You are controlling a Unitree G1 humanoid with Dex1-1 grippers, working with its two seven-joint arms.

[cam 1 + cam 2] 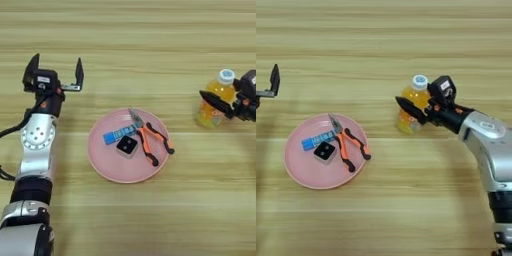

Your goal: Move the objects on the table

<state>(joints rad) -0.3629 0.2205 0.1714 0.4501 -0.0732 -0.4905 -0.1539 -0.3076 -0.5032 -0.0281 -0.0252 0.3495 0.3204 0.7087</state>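
Note:
A small clear bottle of orange drink (414, 94) with a white cap stands upright on the wooden table (128, 40), right of centre. My right gripper (411, 102) reaches in from the right and is shut on the bottle. One black finger (408, 109) crosses its near side, and the other is hidden behind it. Long-nosed pliers (150, 140) with orange-and-black handles lie on a pink plate (100, 162), nose pointing away from me. My left gripper (56, 67) hovers open at the far left, well away from the plate, with nothing between its fingers.
On the pink plate, beside the pliers, lie a flat blue strip (117, 135) and a small black square block (127, 145). My left forearm (36, 150) runs along the left edge, and my right forearm (491, 145) comes up the right side.

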